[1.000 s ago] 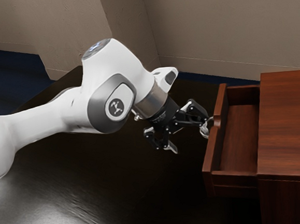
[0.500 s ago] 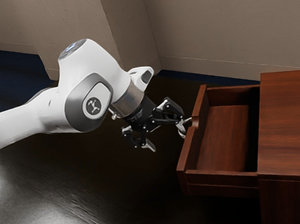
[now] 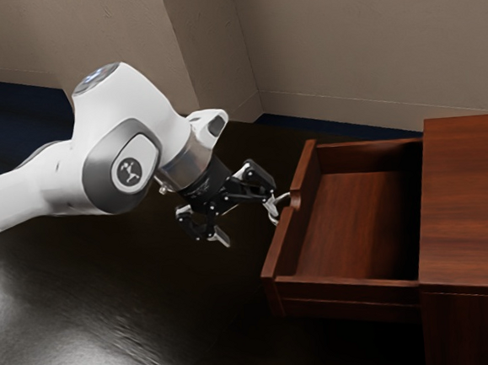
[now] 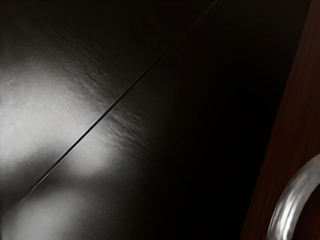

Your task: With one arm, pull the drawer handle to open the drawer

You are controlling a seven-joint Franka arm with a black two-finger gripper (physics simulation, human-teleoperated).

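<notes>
Slanting down toward drawer (image 3: 287,240), gripper (image 3: 245,223) spread wide at handle (image 3: 281,202).

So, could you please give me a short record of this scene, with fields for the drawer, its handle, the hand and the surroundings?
drawer: pulled well out of the cabinet, toward the exterior view's left
handle: silver loop on the drawer's front
hand: open; one finger seems hooked in the handle, the other hangs apart from it, lower down
table: dark, glossy, under arm and cabinet
task state: drawer open
</notes>
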